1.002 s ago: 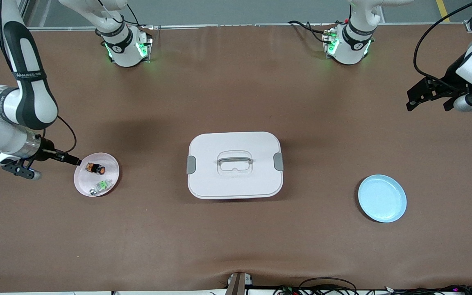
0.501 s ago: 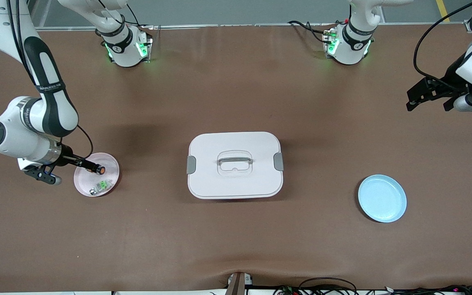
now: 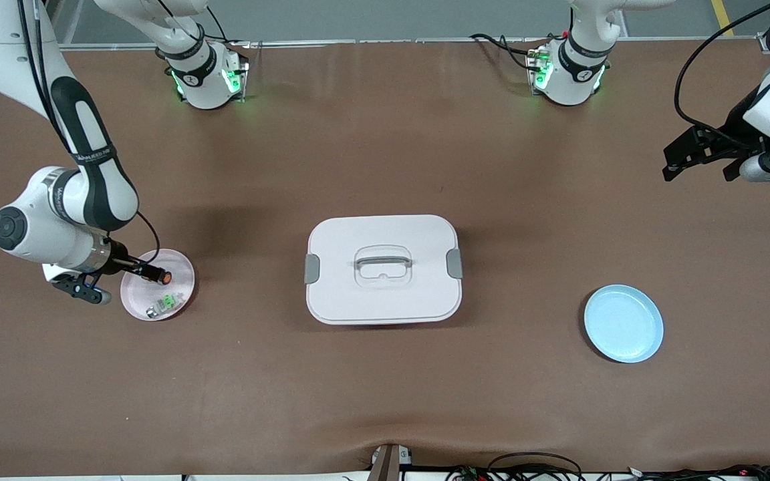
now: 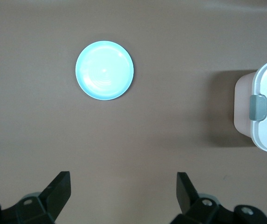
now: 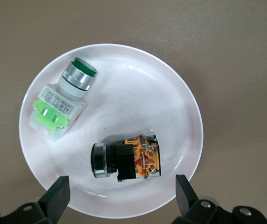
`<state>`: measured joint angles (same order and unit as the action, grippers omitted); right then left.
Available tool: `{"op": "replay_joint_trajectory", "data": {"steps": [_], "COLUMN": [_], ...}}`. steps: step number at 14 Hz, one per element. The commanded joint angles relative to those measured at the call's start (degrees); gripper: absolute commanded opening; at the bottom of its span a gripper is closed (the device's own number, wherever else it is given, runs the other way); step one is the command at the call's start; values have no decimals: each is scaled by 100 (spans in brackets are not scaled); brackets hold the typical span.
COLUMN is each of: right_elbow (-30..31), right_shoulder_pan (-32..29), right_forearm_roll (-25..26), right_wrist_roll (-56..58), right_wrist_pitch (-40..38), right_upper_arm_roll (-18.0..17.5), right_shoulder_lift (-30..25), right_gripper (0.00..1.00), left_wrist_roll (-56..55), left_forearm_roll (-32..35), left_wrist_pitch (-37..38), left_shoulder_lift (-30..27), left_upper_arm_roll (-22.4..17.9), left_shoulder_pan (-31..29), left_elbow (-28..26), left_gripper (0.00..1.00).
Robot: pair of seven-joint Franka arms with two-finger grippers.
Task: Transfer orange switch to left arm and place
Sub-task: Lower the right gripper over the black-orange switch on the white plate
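Hovering over the pink plate point(image 3: 181, 264) at the right arm's end of the table, the right gripper point(image 3: 136, 268) has its jaws spread wide and grips nothing. In the right wrist view both fingertips point(image 5: 58, 193) stand apart, over the edge of the plate point(image 5: 184, 112), clear of the parts lying in it.

The orange switch point(image 5: 126, 161) lies on its side in the plate, directly under the right gripper point(image 5: 121, 198) and between the lines of its two fingers, not touched by either. In the front view the orange switch point(image 3: 156, 274) sits at the gripper's tip. The green switch point(image 5: 63, 98) lies in the same plate, beside the orange switch and apart from it; in the front view the green switch point(image 3: 164, 304) is nearer the camera.

The left gripper point(image 3: 699, 157) waits in the air over the left arm's end of the table, jaws wide open and empty. Its wrist view shows the fingertips point(image 4: 58, 189) well apart above bare table, with the blue plate point(image 4: 104, 70) ahead of them and one clasp end of the box point(image 4: 263, 112) off to one side.

The box point(image 3: 383, 268) stands closed at mid-table, between the two plates and well apart from both grippers. The blue plate point(image 3: 623, 323) is empty.
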<state>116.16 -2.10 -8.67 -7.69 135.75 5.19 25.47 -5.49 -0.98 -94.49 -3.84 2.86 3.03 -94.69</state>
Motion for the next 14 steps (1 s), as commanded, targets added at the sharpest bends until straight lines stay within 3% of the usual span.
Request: {"op": "replay_joint_trajectory", "data": {"steps": [1,14], "right_elbow": [-32,-67], "right_shoulder_pan": [-54,34], "right_forearm_roll": [129,129], "right_wrist_roll": [5,4], "right_wrist_pitch": [92,434], "right_upper_arm_roll": [-1,-18], "right_shoulder_lift": [134,380], "right_gripper": [100,100], "left_wrist_roll": [-5,-5], "left_forearm_roll": [27,36], "left_wrist_pitch": [124,124], "left_shoulder_lift": [59,59], "left_upper_arm_roll": [4,4], "left_shoulder_pan": [22,22], "left_elbow": [144,144], "left_gripper": [100,100]}}
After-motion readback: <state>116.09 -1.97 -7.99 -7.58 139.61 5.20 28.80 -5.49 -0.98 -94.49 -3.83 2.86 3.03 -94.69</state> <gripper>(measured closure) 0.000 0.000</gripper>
